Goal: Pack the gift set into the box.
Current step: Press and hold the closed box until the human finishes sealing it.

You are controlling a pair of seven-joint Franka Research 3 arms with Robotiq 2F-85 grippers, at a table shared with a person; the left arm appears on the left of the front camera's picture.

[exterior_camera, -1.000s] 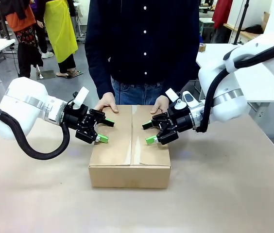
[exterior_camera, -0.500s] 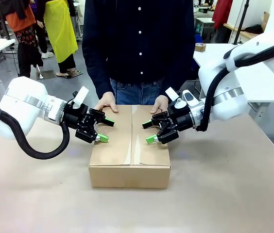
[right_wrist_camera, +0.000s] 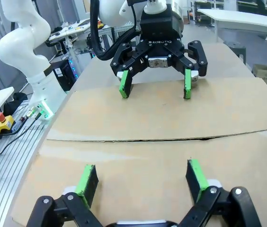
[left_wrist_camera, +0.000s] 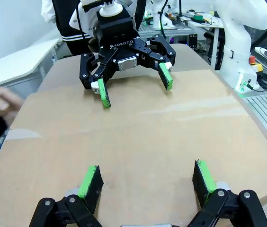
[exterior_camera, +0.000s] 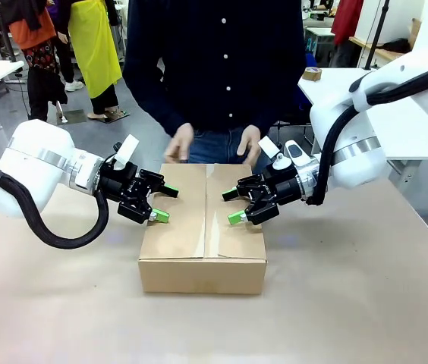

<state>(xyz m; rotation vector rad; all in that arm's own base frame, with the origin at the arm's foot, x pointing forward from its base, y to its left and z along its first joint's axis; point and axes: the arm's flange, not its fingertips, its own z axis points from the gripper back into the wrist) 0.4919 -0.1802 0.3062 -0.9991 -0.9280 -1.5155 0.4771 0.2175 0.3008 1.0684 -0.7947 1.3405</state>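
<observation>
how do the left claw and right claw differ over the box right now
The left claw reaches in from the left of the box, over its left flap; the right claw faces the opposite way, over the right flap. The left claw's lower pad sits near the box edge; the right claw's lower pad is farther in, about mid-flap. Both are open, empty and low over the closed top.
</observation>
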